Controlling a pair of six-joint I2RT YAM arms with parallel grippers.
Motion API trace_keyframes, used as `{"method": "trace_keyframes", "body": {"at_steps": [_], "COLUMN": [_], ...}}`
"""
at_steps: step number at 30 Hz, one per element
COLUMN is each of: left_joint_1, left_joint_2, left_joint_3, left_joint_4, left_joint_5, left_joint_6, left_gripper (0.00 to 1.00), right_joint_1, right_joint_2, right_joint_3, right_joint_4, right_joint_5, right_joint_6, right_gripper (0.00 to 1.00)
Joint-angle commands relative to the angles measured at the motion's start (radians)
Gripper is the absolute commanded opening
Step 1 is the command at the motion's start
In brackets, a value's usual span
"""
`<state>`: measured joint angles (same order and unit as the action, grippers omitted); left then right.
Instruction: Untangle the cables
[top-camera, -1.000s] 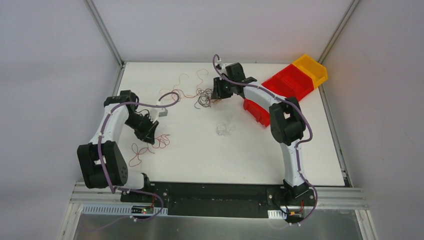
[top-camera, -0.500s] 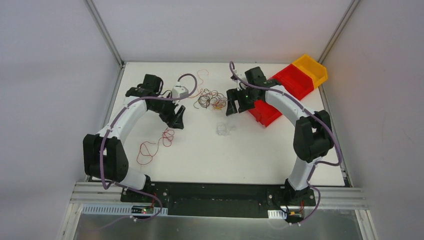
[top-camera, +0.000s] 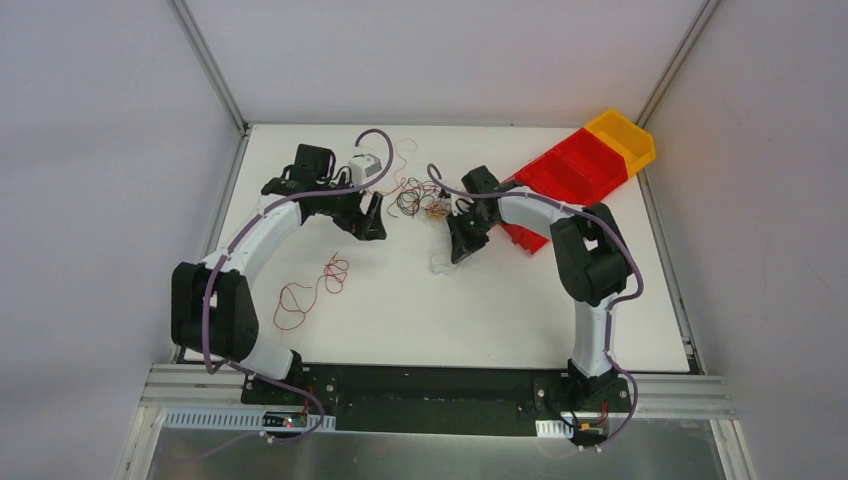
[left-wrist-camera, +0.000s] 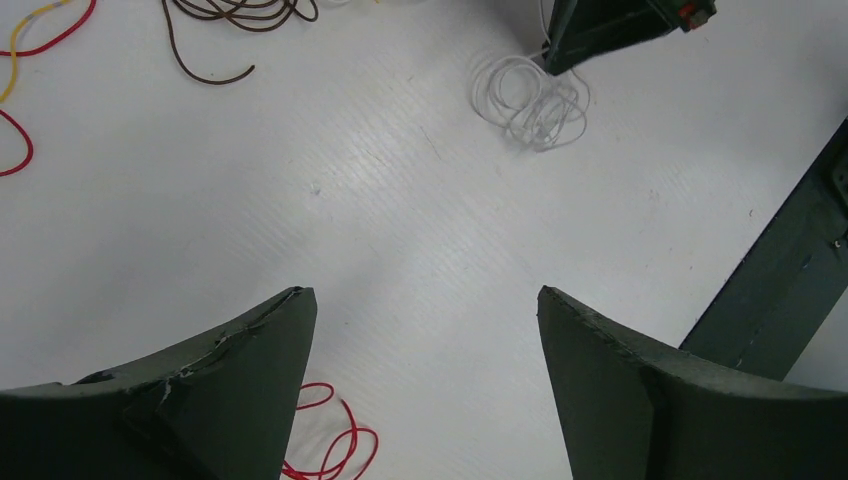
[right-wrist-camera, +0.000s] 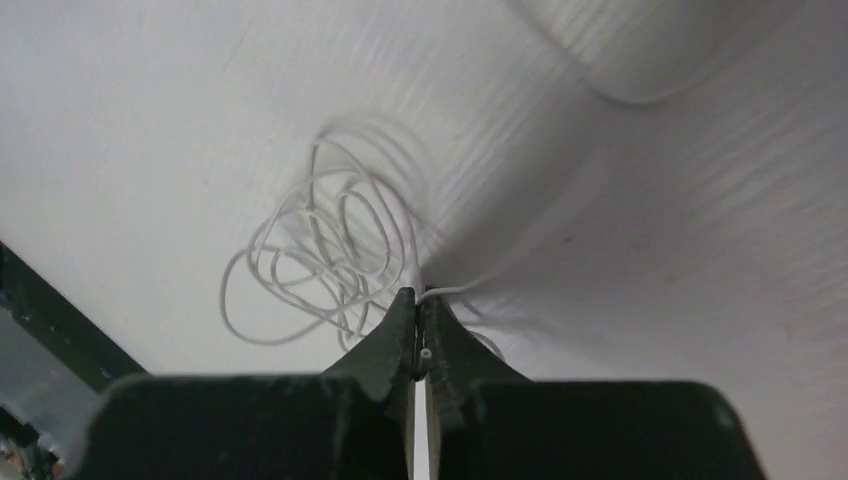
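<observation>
Right wrist: white cable (right-wrist-camera: 322, 252) pinched between the clamped right jaws' tips.

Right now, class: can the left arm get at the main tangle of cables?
Probably yes: the left gripper stands open beside the tangle, bare table between; the right gripper is busy pinching the white cable.

The right fingers (right-wrist-camera: 385, 345) have come down and pinched the white cable (right-wrist-camera: 330, 262).

Top cam sits high behind my arm bases, looking down on the whole flat white tabletop (top-camera: 400, 300). My left wrist cam looks down from a bit above it; my right wrist cam is very close. All three share the thin white coiled wire (left-wrist-camera: 530, 100).
</observation>
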<state>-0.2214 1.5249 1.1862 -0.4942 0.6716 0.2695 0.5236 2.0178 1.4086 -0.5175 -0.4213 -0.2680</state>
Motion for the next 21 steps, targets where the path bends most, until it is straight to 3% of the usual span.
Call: {"method": "trace_keyframes", "body": {"at_steps": [1, 8, 21], "left_joint_1": [-0.001, -0.045, -0.146], "left_joint_2": [-0.152, -0.203, -0.150], "left_joint_3": [-0.082, -0.161, -0.117], "left_joint_4": [0.135, 0.202, 0.364], "left_joint_5": [0.010, 0.168, 0.206], "left_joint_6": [-0.065, -0.142, -0.301], "left_gripper": [0.87, 0.91, 0.89], "right_joint_1": [-0.014, -0.023, 0.036], "right_joint_2": [-0.159, -0.396, -0.484], "right_joint_3": [-0.042, -0.090, -0.065], "right_joint_4": [0.026, 0.223, 0.255], "right_joint_5": [-0.142, -0.246, -0.288], "right_joint_6": [0.003, 0.237, 0.347], "right_gripper": [0.00, 0.00, 0.00]}}
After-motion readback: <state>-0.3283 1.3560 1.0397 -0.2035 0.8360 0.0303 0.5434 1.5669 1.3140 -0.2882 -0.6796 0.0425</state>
